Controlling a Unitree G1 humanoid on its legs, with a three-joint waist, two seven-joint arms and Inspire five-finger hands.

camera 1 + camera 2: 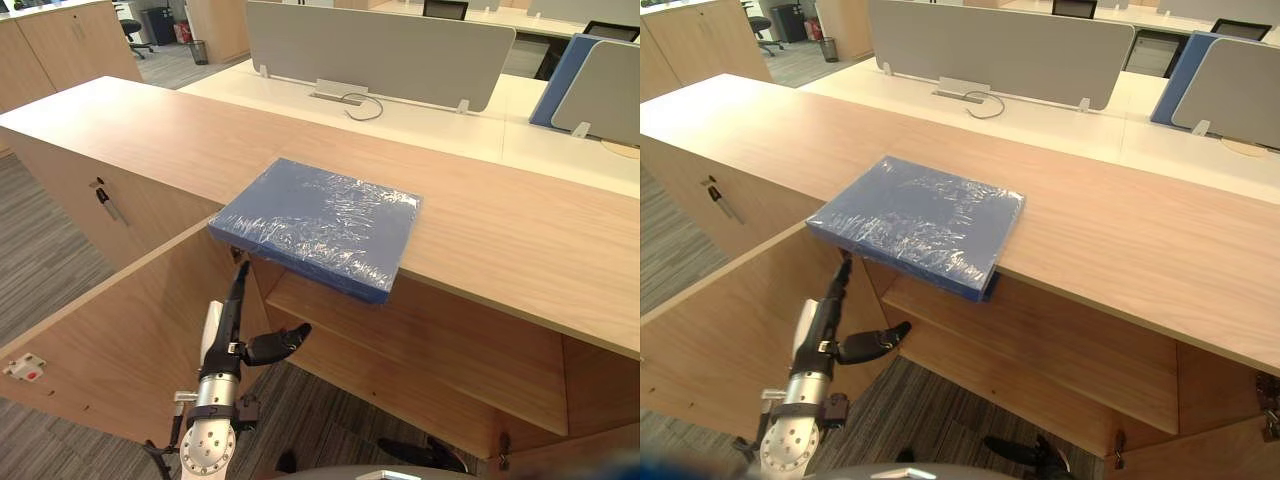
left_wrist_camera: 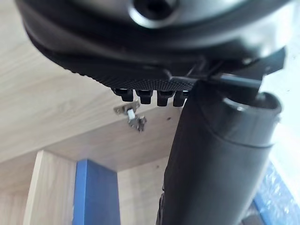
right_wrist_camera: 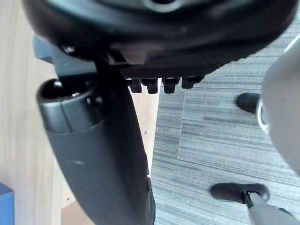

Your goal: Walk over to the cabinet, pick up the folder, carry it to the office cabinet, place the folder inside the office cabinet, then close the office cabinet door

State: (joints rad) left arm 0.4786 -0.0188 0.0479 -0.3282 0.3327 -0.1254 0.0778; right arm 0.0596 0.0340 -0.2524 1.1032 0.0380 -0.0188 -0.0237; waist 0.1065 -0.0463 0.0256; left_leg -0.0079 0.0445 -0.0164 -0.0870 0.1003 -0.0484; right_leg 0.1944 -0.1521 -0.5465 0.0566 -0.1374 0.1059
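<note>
A blue folder [image 1: 315, 225] wrapped in clear film lies flat on the wooden cabinet top [image 1: 520, 235], its near corner overhanging the front edge. My left hand [image 1: 230, 335] is below that overhang, in front of the open cabinet. It is open, with its fingers straight and pointing up at the folder's left underside, just short of it, and its thumb stuck out to the right. The left wrist view shows the folder's blue edge [image 2: 96, 192] past the thumb [image 2: 211, 159]. My right hand [image 3: 93, 154] hangs over grey carpet beside a wooden panel, fingers relaxed, holding nothing.
The cabinet door [image 1: 110, 340] stands swung open at my left. Inside, a wooden shelf [image 1: 420, 340] runs below the top. A key hangs in the neighbouring closed door [image 1: 105, 200]. Behind the cabinet are white desks with grey dividers [image 1: 380, 50].
</note>
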